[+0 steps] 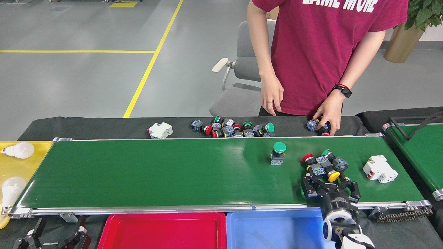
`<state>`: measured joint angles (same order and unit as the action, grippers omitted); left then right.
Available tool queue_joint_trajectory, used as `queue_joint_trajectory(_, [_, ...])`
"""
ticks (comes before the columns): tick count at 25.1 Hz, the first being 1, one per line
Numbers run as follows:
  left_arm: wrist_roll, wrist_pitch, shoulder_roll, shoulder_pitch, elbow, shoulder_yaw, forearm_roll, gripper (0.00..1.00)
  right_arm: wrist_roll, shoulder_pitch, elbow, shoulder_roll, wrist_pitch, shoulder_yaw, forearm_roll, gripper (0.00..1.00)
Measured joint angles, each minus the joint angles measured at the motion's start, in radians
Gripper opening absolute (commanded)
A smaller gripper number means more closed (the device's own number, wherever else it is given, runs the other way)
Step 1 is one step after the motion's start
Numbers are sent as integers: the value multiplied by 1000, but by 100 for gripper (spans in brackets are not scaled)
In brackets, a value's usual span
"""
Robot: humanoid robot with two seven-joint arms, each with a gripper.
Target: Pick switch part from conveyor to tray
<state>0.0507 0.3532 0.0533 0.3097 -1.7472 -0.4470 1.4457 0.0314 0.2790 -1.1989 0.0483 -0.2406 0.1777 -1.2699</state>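
- My right gripper (330,185) is hovering wide open, empty, just before the switch cluster (323,164) lying on the conveyor (155,173).
- Yellow-capped switch (331,174) is pointing toward me.
- Open belt lying leftward.

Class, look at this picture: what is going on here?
A robot's right gripper, jaws open, reaches over the green conveyor toward a cluster of push-button switches. Its left gripper waits low beside the red tray. A person behind has one hand on more switches at the back.
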Motion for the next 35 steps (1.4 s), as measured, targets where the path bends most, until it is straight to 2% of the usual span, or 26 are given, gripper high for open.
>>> queue_joint_trajectory(7, [0,1,0,-1,0,0,0,100,2,14,58,-4,-16,66,8,95])
queue_joint_trajectory(11, [0,2,0,-1,0,0,0,100,-1,25,71,-14,-21,76,13,63])
queue_joint_trajectory(13, [0,2,0,-1,0,0,0,100,8,30,73,-14,-16,78,15,36])
queue_joint_trajectory(19, [0,2,0,-1,0,0,0,100,61,32,34,-14,17,81,37,38])
queue_joint_trajectory(23, [0,2,0,-1,0,-1,0,100,80,-1,-88,-8,32,80,52,39])
queue_joint_trajectory(25, [0,2,0,-1,0,-1,0,100,111,-50,-181,9,55,80,60,39])
queue_joint_trajectory(29, [0,2,0,-1,0,-1,0,100,141,-199,-365,42,143,80,62,40])
queue_joint_trajectory(32, [0,2,0,-1,0,-1,0,100,145,-287,-447,68,229,77,63,40])
queue_joint_trajectory(35, [0,3,0,-1,0,-1,0,100,147,-334,-515,73,317,76,63,40])
